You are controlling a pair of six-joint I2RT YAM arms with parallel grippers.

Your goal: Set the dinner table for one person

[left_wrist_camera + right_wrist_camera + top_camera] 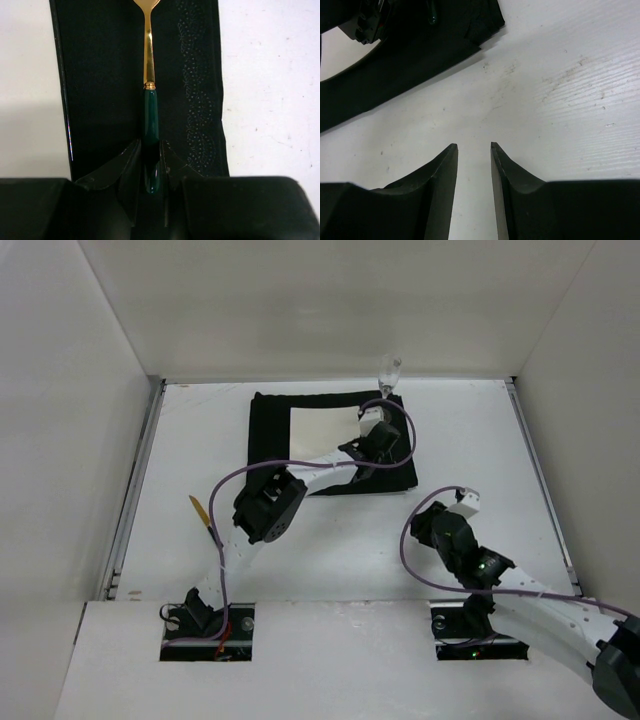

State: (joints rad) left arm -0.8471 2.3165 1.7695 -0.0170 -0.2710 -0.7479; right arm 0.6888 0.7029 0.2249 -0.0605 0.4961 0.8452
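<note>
Gold-necked and green-handled, the utensil (150, 115) looks stiff, light and slick, clenched at its handle end by the left pincer (150, 145) over the black mat (100, 75) on the white worktop (555, 100); the right pincer (474, 146) gapes empty.

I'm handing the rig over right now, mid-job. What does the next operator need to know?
Left gripper: shut on a gold utensil with a green handle, over the black mat's right strip. Its head is out of frame, so fork or spoon is unclear.
Right gripper: open, empty, above the table off the mat's near right corner.
Done: white square piece on the mat; glass at its far right corner.
Left: set this utensil down, probably beside the white piece; then likely fetch the gold item lying on the table by the left arm.
</note>
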